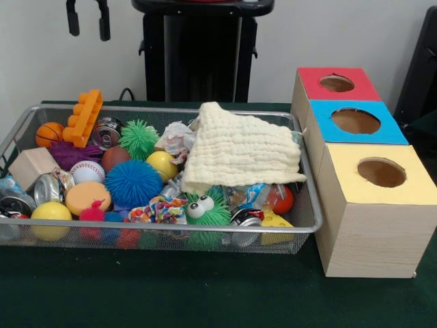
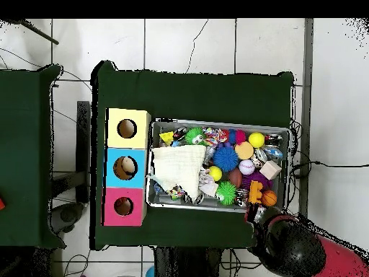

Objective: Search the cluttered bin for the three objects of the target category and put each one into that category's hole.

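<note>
Main risk: the cream cloth (image 1: 240,149) covers the right half of the wire bin (image 1: 308,225), so targets beneath could be missed, or the cloth snagged and lifted with a grasp. Left to right, the bin holds cans, balls, spiky toys; no target is identifiable. Beside it, red, blue and yellow boxes (image 1: 379,205). The gripper (image 1: 88,18) hangs top left, jaws spread, empty.

A table covered in dark green cloth (image 1: 171,294) fills the lower frame of the front view. Directly on it rest a wire mesh bin (image 1: 300,205), left of centre, and a row of three wooden boxes (image 1: 372,232) at right, topped red, blue and yellow, apparently touching the bin's right end. Overhead, the boxes (image 2: 127,177) lie left of the bin (image 2: 288,155).
</note>
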You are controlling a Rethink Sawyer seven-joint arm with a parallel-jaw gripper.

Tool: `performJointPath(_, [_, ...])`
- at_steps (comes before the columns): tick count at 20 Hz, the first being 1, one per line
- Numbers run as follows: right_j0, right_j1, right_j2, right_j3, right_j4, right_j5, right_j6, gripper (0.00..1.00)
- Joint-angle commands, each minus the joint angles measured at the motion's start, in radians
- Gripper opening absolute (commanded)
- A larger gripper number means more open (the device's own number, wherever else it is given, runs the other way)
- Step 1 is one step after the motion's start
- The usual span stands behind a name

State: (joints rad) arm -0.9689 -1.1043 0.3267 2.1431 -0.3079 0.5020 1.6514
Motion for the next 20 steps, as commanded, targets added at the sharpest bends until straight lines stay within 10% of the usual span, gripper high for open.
performJointPath(1, [-0.008,0.092,0.102,0.064,-0.203,-0.147,-0.141,1.00])
performJointPath(20, [-0.115,0.278,0.154,0.057,-0.326,-0.232,-0.070,1.00])
